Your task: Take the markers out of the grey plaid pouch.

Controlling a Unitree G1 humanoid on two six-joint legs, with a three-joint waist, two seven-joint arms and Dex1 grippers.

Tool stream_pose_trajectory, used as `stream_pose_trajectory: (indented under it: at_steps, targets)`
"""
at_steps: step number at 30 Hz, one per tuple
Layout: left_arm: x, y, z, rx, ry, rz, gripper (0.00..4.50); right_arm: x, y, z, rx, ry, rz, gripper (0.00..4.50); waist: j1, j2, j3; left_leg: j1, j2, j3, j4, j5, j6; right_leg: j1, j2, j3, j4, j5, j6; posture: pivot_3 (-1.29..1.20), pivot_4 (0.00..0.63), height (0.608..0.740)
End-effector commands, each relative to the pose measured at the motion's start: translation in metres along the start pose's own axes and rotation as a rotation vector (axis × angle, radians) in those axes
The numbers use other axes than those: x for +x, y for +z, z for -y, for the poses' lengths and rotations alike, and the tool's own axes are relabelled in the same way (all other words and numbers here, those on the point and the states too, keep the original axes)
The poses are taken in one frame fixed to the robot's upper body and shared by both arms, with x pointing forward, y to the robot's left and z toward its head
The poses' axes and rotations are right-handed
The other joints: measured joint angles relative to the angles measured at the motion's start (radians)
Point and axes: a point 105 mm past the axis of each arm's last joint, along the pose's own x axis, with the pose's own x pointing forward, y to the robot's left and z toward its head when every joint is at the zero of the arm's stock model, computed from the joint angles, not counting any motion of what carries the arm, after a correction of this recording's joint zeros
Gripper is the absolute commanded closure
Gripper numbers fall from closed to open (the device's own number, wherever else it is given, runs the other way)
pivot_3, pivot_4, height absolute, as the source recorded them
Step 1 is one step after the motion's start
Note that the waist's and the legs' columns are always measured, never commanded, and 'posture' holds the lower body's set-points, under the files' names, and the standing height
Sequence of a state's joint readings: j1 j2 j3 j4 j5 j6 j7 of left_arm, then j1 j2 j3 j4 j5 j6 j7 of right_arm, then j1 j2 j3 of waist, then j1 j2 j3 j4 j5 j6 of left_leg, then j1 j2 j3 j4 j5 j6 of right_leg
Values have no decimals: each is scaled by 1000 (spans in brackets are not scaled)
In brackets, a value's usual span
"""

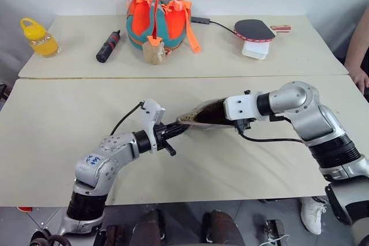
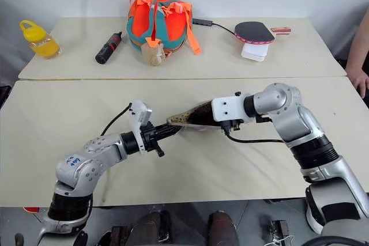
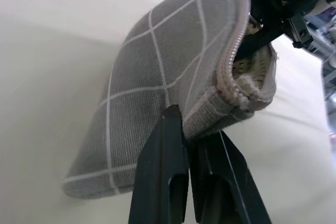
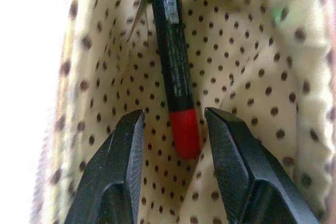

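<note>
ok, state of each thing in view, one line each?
grey plaid pouch: unzipped, lifted off table
left gripper: shut on pouch edge
right gripper: open, inside pouch, fingers either side of marker
red-ended marker: in pouch, ungripped
orange-and-teal bag: upright on far table

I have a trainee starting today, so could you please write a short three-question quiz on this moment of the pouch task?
1. True or false: the left gripper is shut on the edge of the grey plaid pouch.
2. In the right wrist view, what lies between the open fingers of the right gripper?
A. a black marker with a red end
B. a zip pull
C. a bright green marker
3. Fill in: on the far table, the black-and-red cylinder lies between the yellow bottle and the ______ bag.

Key
1. True
2. A: the marker lies on the pouch's dotted lining, not yet gripped.
3. orange-and-teal
</note>
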State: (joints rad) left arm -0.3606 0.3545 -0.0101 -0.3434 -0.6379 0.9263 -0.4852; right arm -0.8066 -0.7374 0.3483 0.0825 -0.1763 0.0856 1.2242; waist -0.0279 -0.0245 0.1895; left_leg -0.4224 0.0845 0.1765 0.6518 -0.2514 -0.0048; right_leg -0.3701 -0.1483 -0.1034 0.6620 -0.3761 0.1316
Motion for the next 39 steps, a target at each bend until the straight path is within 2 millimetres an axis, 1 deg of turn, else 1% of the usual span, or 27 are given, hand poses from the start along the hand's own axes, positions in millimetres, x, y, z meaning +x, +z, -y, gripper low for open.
stream_pose_trajectory:
  at_steps: [1,5,9,12,16,22,26,29,32,33,34,39]
  targets:
    - [4,10,17,-41,-105,19,4500,-3,10,5,-33,-24,18,2545,0,0,0,0,0,0,0,0,0,0,0,0,0,0,0,0,150,740]
    - [10,15,29,-84,-165,-18,4500,-6,10,5,-49,-2,3,2545,1,0,0,0,0,0,0,0,0,0,0,0,0,0,0,0,150,740]
    - [15,30,35,-118,-186,12,4500,-5,10,6,-75,0,-16,2545,0,0,0,0,0,0,0,0,0,0,0,0,0,0,0,0,150,740]
    - [13,29,38,-94,-195,-30,4500,-1,10,7,-67,-9,-6,2545,-1,0,0,0,0,0,0,0,0,0,0,0,0,0,0,0,150,740]
    - [12,21,34,-96,-173,-55,4500,4,9,3,-75,4,-16,2545,-1,0,0,0,0,0,-1,0,0,0,0,0,0,0,0,0,150,740]
    - [16,27,39,-105,-189,-21,4500,16,10,1,-102,-6,-9,2545,-1,0,0,0,0,0,0,0,0,0,0,0,0,0,0,0,150,740]
    - [18,29,39,-111,-183,1,4500,23,10,-2,-98,-4,0,2545,-1,0,0,0,0,0,0,0,0,0,0,0,0,0,0,0,150,740]
    - [17,27,37,-115,-171,3,4500,23,10,-1,-93,-17,3,3062,-1,0,0,0,0,0,0,0,0,0,0,0,0,0,0,0,150,740]
    - [15,26,34,-116,-155,1,4500,17,10,3,-94,-27,4,4033,-1,0,0,0,0,0,0,0,0,0,0,0,0,0,0,0,150,740]
    - [15,25,33,-116,-150,0,4500,13,10,5,-95,-30,4,4301,-1,0,0,0,0,0,0,0,0,0,0,0,0,0,0,0,150,740]
    - [15,25,31,-114,-139,2,4500,8,11,7,-96,-33,6,4463,-1,0,0,0,0,0,0,0,0,0,0,0,0,0,0,0,150,740]
    - [15,24,24,-115,-102,7,4500,-12,15,15,-109,-47,10,4463,0,0,0,0,0,-1,-1,0,0,0,0,0,-1,0,0,0,150,740]
